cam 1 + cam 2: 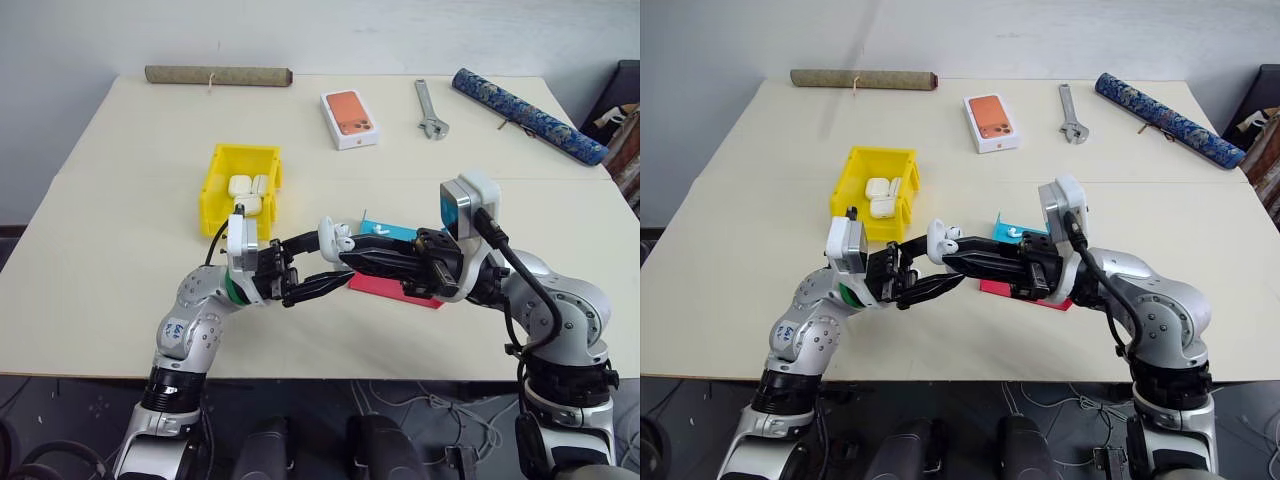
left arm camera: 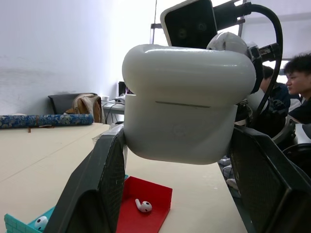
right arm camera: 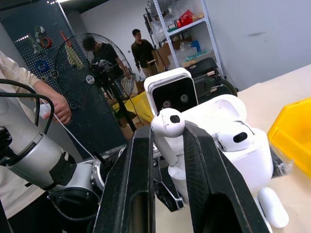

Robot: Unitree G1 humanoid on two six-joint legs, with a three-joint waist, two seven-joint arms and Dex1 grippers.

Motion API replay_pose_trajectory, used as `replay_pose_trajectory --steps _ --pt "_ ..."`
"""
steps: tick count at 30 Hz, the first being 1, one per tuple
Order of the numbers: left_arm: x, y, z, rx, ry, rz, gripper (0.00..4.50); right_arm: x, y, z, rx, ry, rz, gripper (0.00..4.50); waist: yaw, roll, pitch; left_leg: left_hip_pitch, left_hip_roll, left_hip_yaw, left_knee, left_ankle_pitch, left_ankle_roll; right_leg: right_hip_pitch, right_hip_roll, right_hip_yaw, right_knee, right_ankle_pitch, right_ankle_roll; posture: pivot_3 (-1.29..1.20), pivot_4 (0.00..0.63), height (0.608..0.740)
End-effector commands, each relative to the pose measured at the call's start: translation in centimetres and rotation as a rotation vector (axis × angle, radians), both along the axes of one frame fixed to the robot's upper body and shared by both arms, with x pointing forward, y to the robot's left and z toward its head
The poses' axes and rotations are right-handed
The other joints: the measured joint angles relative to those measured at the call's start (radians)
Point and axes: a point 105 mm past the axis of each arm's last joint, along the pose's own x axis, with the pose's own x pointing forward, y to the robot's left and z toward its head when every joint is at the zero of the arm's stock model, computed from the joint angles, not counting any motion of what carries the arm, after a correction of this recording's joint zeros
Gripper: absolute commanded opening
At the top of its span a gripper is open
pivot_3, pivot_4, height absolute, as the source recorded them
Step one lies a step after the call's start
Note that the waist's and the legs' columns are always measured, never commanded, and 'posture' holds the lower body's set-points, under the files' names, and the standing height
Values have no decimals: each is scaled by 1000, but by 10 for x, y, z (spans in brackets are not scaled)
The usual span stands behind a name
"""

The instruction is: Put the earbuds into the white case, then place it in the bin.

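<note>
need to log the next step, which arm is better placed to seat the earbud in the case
Right. The right gripper is pinching an earbud just above the open white case, which already has one in its slot. The left gripper is shut on the case, so it can only steady it.

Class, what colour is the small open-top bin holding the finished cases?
Bright yellow: the bin shows best in the left eye view.
</note>
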Motion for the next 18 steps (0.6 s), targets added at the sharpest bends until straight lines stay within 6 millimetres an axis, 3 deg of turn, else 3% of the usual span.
replay_pose_trajectory --steps 1,8,15,18 --pt "-4 -2 7 -16 -42 -13 2740 -2 1 0 -11 -28 2 533 0 0 0 0 0 0 0 0 0 0 0 0 0 0 0 0 150 740" --pt "-6 -2 8 -26 -46 -7 2740 6 -2 -12 -64 -29 -47 533 0 0 0 0 0 0 0 0 0 0 0 0 -1 0 0 0 150 740" --pt "-9 -2 10 -34 -48 -11 2740 6 -4 -17 -66 -68 -48 2793 0 0 0 0 0 0 0 0 0 0 0 0 -1 0 0 0 150 740" --pt "-9 1 9 -31 -43 -6 2740 -5 -12 -16 -47 -30 5 3801 0 0 0 0 0 0 0 0 0 0 0 0 -1 0 0 0 150 740"
